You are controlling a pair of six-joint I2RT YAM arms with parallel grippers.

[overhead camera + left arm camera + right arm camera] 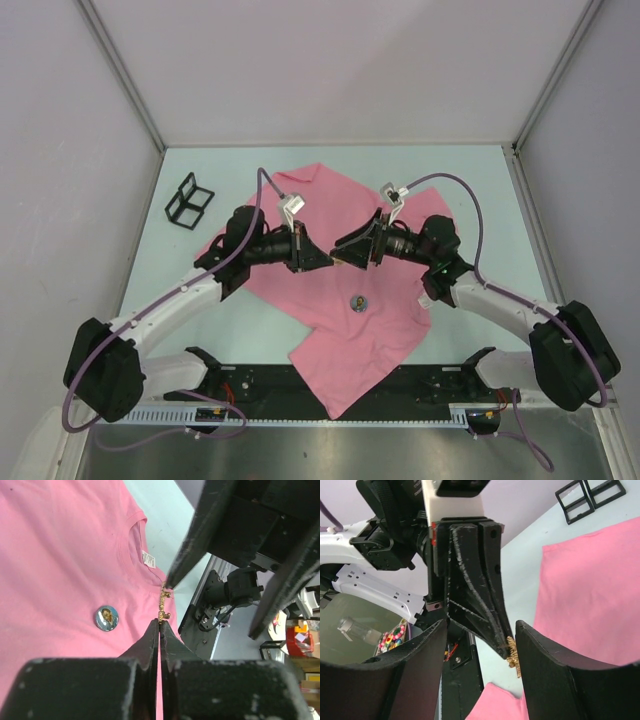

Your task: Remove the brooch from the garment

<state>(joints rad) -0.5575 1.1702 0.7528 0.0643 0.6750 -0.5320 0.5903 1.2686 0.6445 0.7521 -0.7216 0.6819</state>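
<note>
The pink garment (pixel 340 330) lies spread on the table, its white label (pixel 148 559) at the neckline. Above it the two grippers meet tip to tip. My left gripper (pixel 160 622) is shut on the lower end of a small golden brooch (pixel 164 602). The brooch (pixel 514 655) hangs in the air over the cloth. My right gripper (pixel 481 630) is open, its jaws standing either side of the left fingertips and the brooch. One right finger (pixel 545 670) is right beside the brooch; whether it touches I cannot tell. From above, the left gripper (pixel 322 262) and right gripper (pixel 347 254) hide all but a golden bit of the brooch.
A round blue picture badge (pixel 358 302) sits on the shirt nearer the arm bases, also in the left wrist view (pixel 106 618). A black wire frame (pixel 190 200) stands at the table's far left. Grey walls close in the back and sides.
</note>
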